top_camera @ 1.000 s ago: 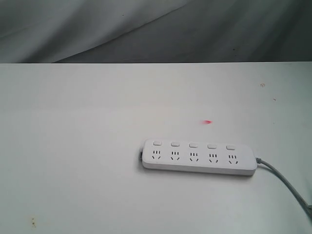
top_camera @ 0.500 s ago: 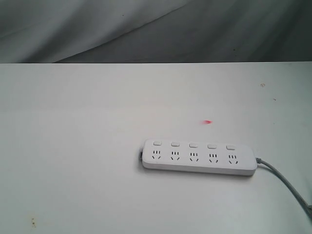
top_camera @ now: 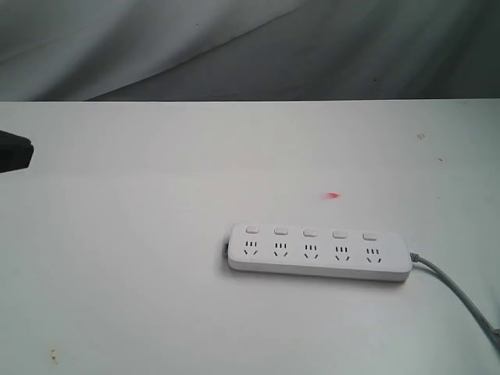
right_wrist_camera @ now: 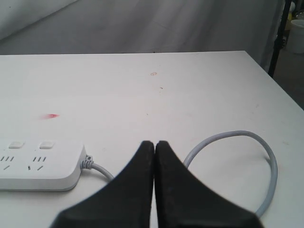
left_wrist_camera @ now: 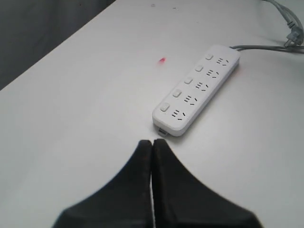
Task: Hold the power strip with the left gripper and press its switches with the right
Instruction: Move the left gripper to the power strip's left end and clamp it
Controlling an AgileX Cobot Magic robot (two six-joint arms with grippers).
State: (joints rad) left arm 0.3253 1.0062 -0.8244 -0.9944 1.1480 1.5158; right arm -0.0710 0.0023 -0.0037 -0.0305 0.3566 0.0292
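The white power strip (top_camera: 319, 252) lies flat on the white table, right of centre, its grey cord (top_camera: 461, 297) trailing off to the lower right. Its five switches (top_camera: 310, 232) run in a row along the far side, one above each socket. My left gripper (top_camera: 14, 151) shows only as a black tip at the far left edge of the exterior view, far from the strip. In its wrist view the left gripper (left_wrist_camera: 151, 142) is shut and empty, pointing at the strip (left_wrist_camera: 197, 88). My right gripper (right_wrist_camera: 154, 143) is shut and empty above the looping cord (right_wrist_camera: 266, 156), beside the strip's cord end (right_wrist_camera: 40, 164).
A small red mark (top_camera: 333, 195) sits on the table (top_camera: 156, 273) just beyond the strip. Grey cloth (top_camera: 250, 47) hangs behind the table's far edge. The table's right edge (right_wrist_camera: 275, 80) drops off near a dark stand and a white object (right_wrist_camera: 297, 35).
The black tip of my left gripper has come into the exterior view at the far left edge. The power strip and cord have not moved.
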